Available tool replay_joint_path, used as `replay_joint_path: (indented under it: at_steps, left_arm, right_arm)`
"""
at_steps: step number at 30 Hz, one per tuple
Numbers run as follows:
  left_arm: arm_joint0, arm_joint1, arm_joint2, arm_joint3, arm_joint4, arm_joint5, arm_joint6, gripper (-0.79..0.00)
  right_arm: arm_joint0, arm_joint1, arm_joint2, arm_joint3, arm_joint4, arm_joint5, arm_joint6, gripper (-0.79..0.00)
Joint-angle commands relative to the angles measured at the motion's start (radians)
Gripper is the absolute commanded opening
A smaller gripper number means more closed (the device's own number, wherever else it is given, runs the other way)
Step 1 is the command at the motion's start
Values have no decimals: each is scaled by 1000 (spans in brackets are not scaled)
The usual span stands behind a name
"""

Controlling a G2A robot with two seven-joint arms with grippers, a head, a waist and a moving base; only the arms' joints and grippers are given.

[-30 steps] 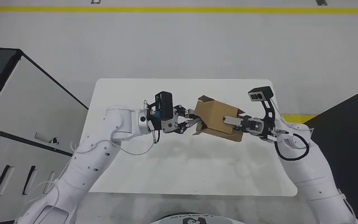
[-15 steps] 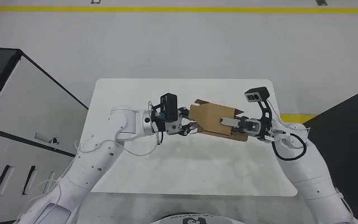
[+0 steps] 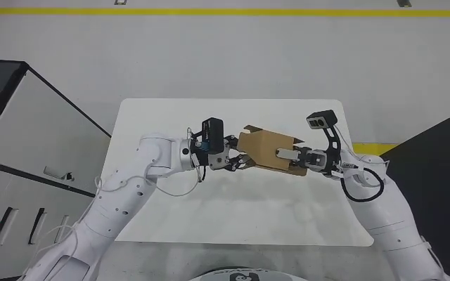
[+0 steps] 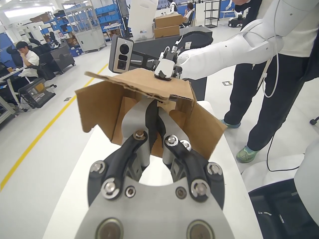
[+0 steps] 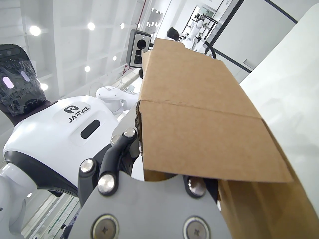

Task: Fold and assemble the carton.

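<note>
The brown carton (image 3: 267,144) is held well above the white table (image 3: 169,126), between the two arms. Its open end faces my left gripper (image 3: 241,161), with flaps sticking out. In the left wrist view my left gripper (image 4: 154,110) is shut, its tips inside the open end of the carton (image 4: 104,105) under the top flap. My right gripper (image 3: 287,153) is shut on the carton's opposite wall, one finger lying on top. The right wrist view has one of my fingers (image 5: 125,123) outside the carton (image 5: 194,125); the other is hidden behind the cardboard.
Bare table surface lies in front of the carton (image 3: 246,211) and behind it. A dark-framed panel (image 3: 28,119) stands off the table's left side. A yellow floor line (image 3: 225,11) runs beyond the far edge.
My left gripper moved right to the carton's open end. The carton and my right gripper shifted slightly left.
</note>
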Motion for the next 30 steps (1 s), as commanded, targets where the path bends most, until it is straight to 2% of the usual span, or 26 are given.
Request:
replay_joint_path:
  at_steps: [1, 18, 30]
  left_arm:
    - [2, 1, -8, -2, 2, 5, 1, -785]
    - [44, 14, -94, -31, 35, 40, 41, -785]
    - [72, 17, -107, -55, 39, 38, 53, -785]
  right_arm:
    - [-3, 0, 5, 3, 2, -1, -1, -785]
    - [-23, -1, 42, 36, 49, -15, -15, -785]
    - [-26, -9, 44, 49, 86, -17, -48, -785]
